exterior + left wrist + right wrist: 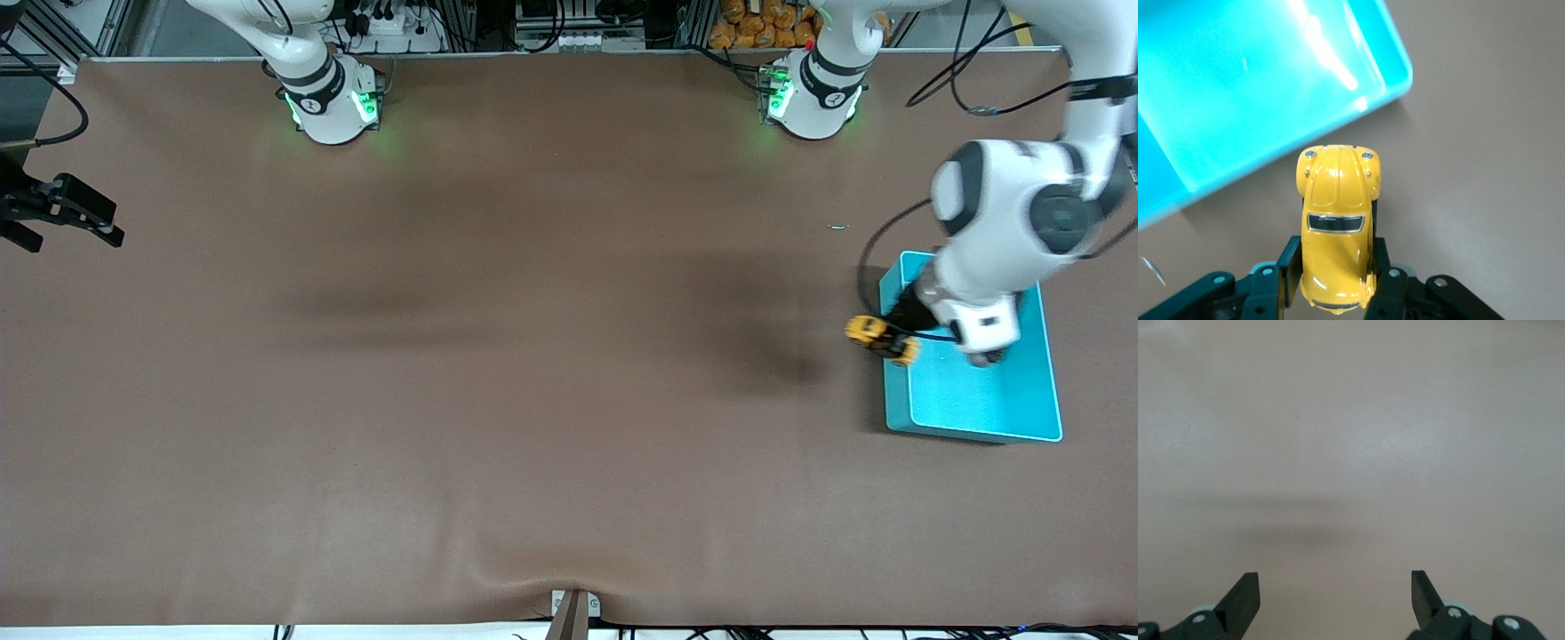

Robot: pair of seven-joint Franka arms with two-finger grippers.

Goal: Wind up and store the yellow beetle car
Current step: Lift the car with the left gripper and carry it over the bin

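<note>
small glossy yellow beetle-shaped toy car (1336, 230) pinched by its sides in the left claw (1335, 277), held over the rim of the shallow turquoise plastic bin (978, 391) on the brown worktop (498, 373), right claw (1335, 597) spread open, empty, waiting over bare worktop at the right arm's end

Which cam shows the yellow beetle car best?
Left wrist view: the yellow beetle car is large in the lower middle of the frame, roof and windscreen clear, pinched between the left gripper fingers. Front view shows it tiny at the turquoise bin edge. Right wrist view shows only table.
</note>
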